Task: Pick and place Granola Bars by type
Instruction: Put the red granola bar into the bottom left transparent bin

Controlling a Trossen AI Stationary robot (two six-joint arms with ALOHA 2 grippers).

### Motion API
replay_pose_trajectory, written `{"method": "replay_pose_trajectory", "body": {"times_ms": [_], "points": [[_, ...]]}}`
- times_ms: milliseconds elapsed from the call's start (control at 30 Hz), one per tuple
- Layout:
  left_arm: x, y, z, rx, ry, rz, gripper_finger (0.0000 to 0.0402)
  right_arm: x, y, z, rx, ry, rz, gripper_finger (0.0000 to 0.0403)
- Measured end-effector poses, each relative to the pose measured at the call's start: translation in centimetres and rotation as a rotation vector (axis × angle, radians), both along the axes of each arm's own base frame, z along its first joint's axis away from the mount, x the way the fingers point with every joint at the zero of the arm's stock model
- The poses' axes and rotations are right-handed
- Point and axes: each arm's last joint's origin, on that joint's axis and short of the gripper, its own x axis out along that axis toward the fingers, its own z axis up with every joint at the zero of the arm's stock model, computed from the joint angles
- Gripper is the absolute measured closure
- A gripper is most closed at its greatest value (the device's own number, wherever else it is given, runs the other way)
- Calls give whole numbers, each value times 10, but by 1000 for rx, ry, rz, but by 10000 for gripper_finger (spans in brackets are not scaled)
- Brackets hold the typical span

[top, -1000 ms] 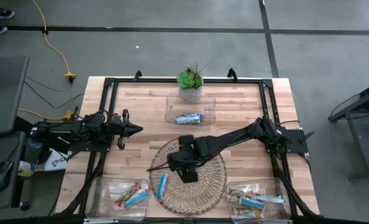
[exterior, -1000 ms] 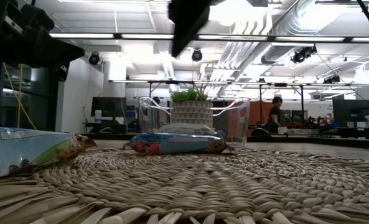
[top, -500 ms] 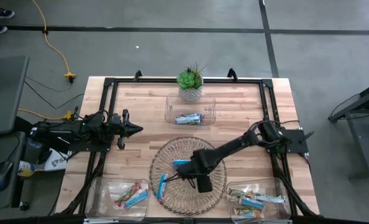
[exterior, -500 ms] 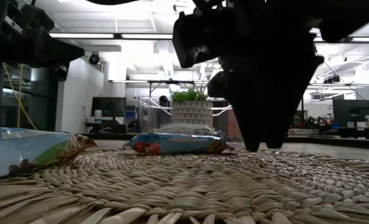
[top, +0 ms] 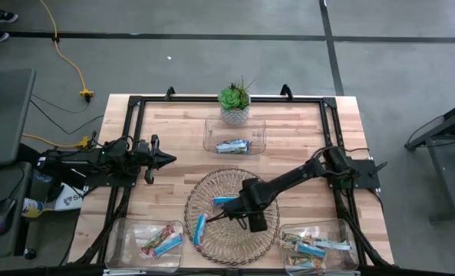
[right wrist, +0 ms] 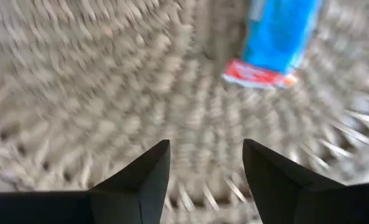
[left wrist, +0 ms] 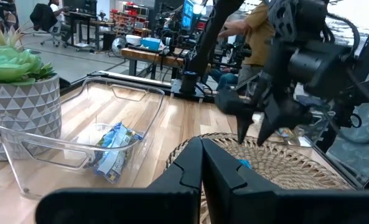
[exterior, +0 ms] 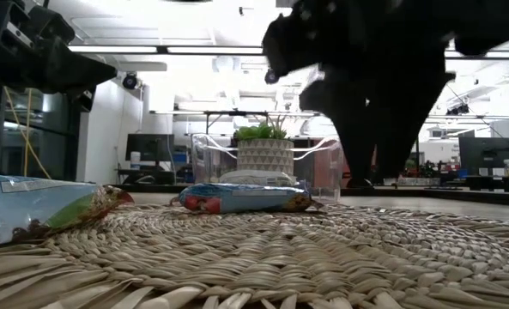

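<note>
Two bright blue granola bars lie flat on the round wicker tray (top: 267,230): one near its middle (top: 225,201), one toward its near-left rim (top: 200,228). My right gripper (top: 229,216) hangs low over the tray, open, just near of the middle bar. In the right wrist view the fingers (right wrist: 150,174) stand over bare wicker, with a blue bar's red-edged end (right wrist: 277,43) ahead of them. In the low view the gripper (exterior: 366,176) is right of that bar (exterior: 245,198). My left gripper (top: 166,159) waits shut at the table's left side.
A clear bin at the far side (top: 235,134) holds one silvery-blue bar (top: 232,146), with a potted succulent (top: 235,100) behind it. Clear bins at the near-left (top: 123,234) and near-right (top: 342,230) corners hold more bars. Bare wood lies between the tray and the left arm.
My right gripper has come down from high above the tray's middle to just over the wicker, moving to the right and a little toward the near edge. The middle bar, hidden under it before, now shows. The bars have not moved.
</note>
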Motion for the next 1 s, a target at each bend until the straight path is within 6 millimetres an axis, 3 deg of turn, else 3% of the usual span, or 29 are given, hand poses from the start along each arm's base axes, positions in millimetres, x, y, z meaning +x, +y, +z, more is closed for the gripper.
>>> {"method": "replay_pose_trajectory", "body": {"times_ms": [200,333,533,667,800,900,1000], "points": [[0,0,0,0,0,0,401,-15,-10,23,-1,-84,33,217],[0,0,0,0,0,0,401,-47,-25,20,48,-137,-21,217],[0,0,0,0,0,0,401,-81,-41,24,201,-507,-108,217],[0,0,0,0,0,0,401,-89,-43,27,231,-829,-95,217],[0,0,0,0,1,0,401,-90,-46,12,185,-1008,-70,217],[0,0,0,0,0,0,401,-84,-44,3,166,-1084,-37,217],[0,0,0,0,0,0,401,-76,-42,-11,160,-1033,-26,217]]}}
